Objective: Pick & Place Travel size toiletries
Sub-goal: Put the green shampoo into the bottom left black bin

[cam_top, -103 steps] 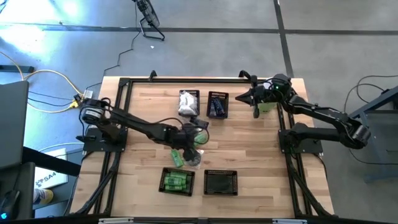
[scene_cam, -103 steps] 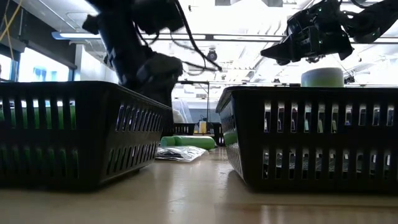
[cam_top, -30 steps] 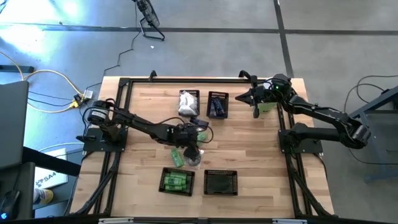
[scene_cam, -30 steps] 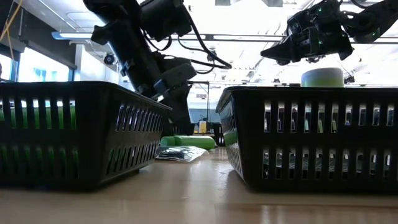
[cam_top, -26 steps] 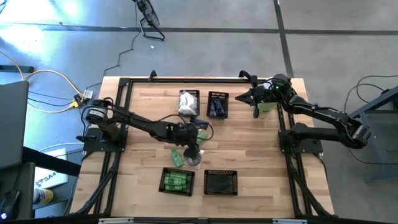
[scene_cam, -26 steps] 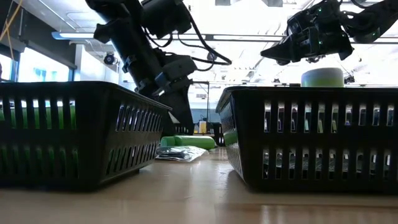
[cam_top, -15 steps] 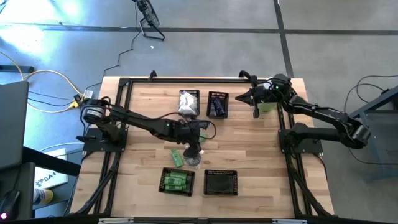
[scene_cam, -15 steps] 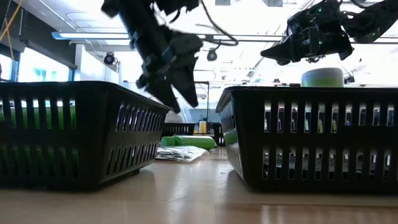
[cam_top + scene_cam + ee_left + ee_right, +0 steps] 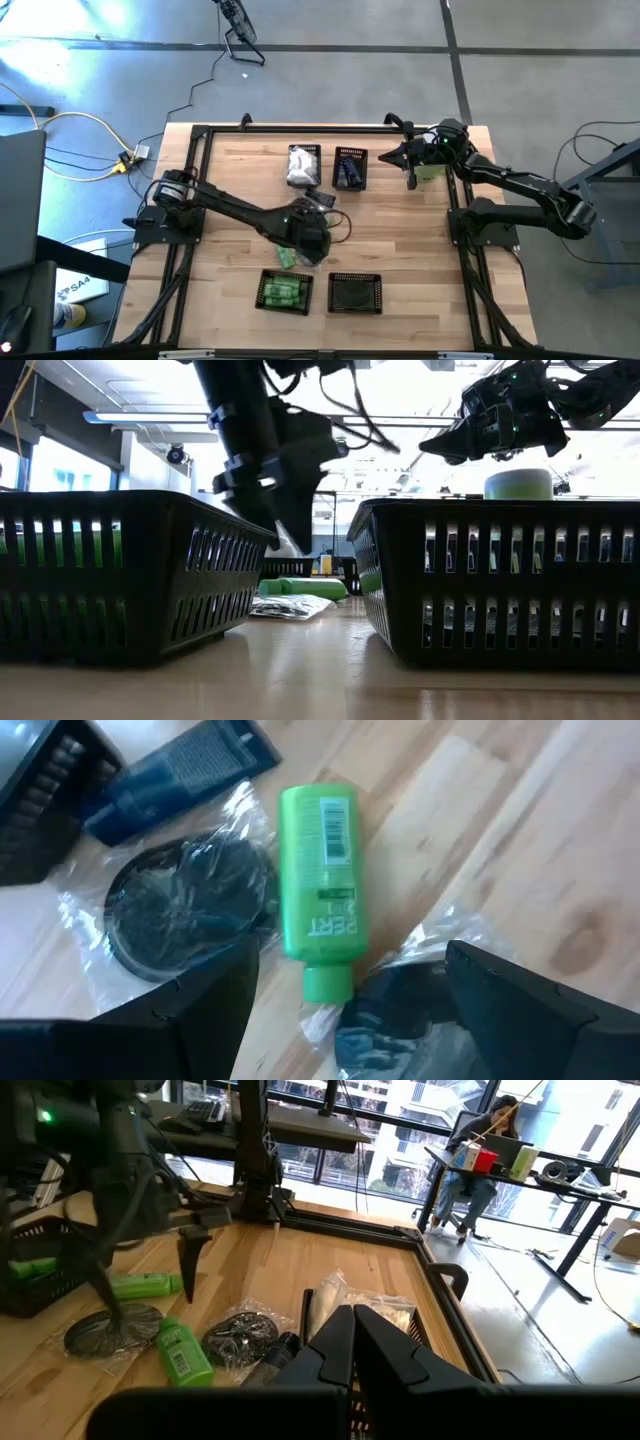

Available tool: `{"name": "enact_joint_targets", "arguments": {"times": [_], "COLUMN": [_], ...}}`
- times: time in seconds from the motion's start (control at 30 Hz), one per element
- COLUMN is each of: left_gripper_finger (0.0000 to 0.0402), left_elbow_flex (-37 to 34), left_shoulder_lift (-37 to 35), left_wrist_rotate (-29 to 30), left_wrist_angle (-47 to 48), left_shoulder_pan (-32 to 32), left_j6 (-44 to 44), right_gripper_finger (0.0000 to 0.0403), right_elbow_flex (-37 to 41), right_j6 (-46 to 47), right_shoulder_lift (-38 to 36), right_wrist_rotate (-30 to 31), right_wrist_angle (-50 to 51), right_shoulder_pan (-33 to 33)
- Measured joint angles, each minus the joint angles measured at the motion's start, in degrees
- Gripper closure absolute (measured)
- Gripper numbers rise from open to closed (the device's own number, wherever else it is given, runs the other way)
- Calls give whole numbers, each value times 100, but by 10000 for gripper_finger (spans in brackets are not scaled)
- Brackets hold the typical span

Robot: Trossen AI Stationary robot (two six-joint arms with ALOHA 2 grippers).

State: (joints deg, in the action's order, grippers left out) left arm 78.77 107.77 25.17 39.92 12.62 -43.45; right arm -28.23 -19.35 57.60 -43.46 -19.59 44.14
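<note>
Loose travel size toiletries lie on the wood in the middle of the table. They are two green bottles point(image 9: 320, 885) point(image 9: 284, 256) lying on their sides, a dark disc in clear wrap point(image 9: 185, 910), a dark blue tube point(image 9: 190, 765) and another clear-wrapped dark piece point(image 9: 400, 1015). My left gripper point(image 9: 350, 1020) point(image 9: 306, 246) hangs open above them, slanting down, with a finger on either side of one bottle's cap end and nothing between them. My right gripper point(image 9: 350, 1342) point(image 9: 406, 162) waits shut and level at the far right, holding nothing.
Four black mesh baskets stand on the table. At the far side one holds white packets point(image 9: 303, 165) and one dark blue pieces point(image 9: 350, 168). At the near edge one holds green bottles point(image 9: 285, 291), beside another basket point(image 9: 355, 293). A pale-green cylinder point(image 9: 430, 172) stands below my right gripper.
My left gripper has risen from just above the loose toiletries and come a little toward the table's near edge, tipping less steeply downward. It has stayed open and has taken nothing with it. The toiletries lie where they were.
</note>
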Motion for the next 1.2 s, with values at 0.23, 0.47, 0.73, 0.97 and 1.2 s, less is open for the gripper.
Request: {"name": "enact_joint_targets", "arguments": {"times": [0.23,0.47,0.73,0.97,1.2], "left_gripper_finger": [89,89,89,89,89], "left_elbow_flex": [10,10,8,-303,-777], "left_shoulder_lift": [39,39,39,35,34], "left_wrist_rotate": [4,0,-68,-317,-678], "left_wrist_angle": [-67,18,1055,701,-542], "left_shoulder_pan": [-48,-63,-140,-136,-140], "left_j6": [-347,-358,-1064,-738,-672], "right_gripper_finger": [399,399,399,399,399], "right_elbow_flex": [0,0,0,0,0], "right_j6": [0,0,-2,-2,-2], "right_shoulder_lift": [0,0,0,0,0], "right_wrist_rotate": [0,0,1,2,1], "right_wrist_angle": [0,7,7,11,31], "right_shoulder_pan": [0,0,0,0,0]}}
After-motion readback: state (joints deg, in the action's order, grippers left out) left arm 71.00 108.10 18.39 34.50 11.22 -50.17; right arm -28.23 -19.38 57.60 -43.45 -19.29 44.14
